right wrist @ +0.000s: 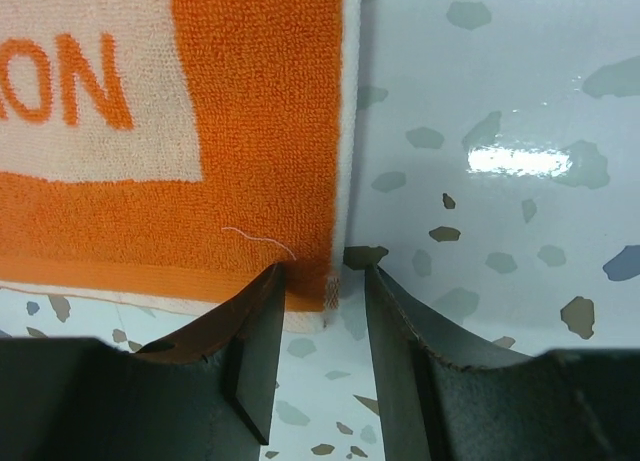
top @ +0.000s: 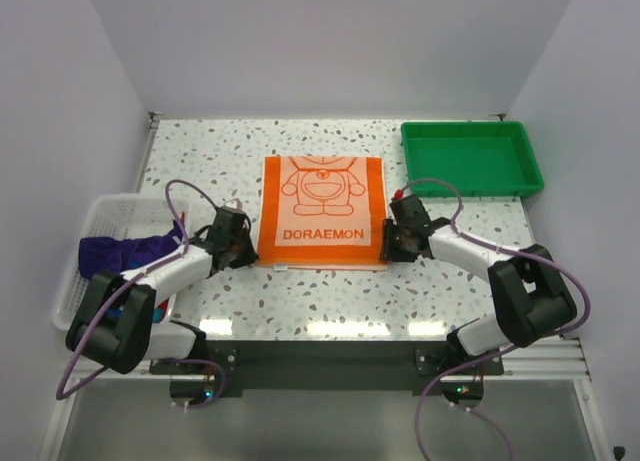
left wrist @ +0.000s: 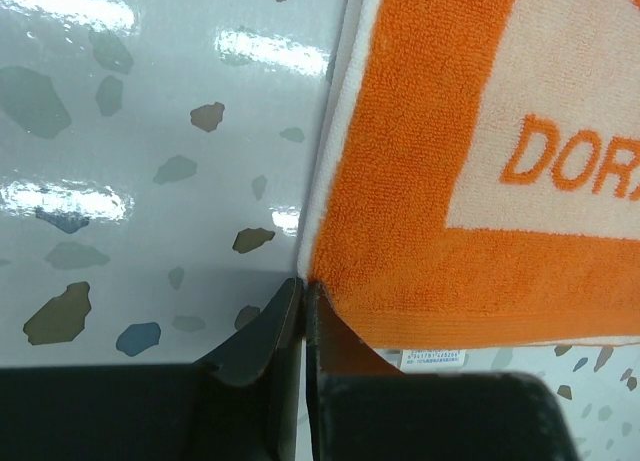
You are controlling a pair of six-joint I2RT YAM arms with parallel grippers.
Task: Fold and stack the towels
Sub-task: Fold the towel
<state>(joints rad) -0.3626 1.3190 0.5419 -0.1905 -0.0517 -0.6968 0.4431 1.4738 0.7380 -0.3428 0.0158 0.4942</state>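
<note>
Left tool: the two dark fingers are brought together to a thin slit, and the near-left corner of the orange towel is taken between them. In the left wrist view the orange hem is seen to run into the slit, and a small white label shows under the near hem just beside the fingers.

Right tool: the fingers are held partly open and set astride the near-right corner of the orange towel. One finger lies over the orange border and the other over bare desk just outside the pale side edge. Nothing is clamped; a loose white thread is seen on the border beside the inner finger.

Orange towel: it is spread flat on the middle of the speckled desk, with an orange border, a pale centre panel, a cartoon cat outline and the word DORAEMON printed toward the near edge. Both arms are reached inward to its near corners, one from each side.

White mesh basket: it is placed well to the left of the orange towel, at the desk's left edge. A purple towel is bunched inside it, partly draped over the rim nearest the orange towel.

Green tray: it is set beyond the orange towel's far-right corner, apart from it.
</note>
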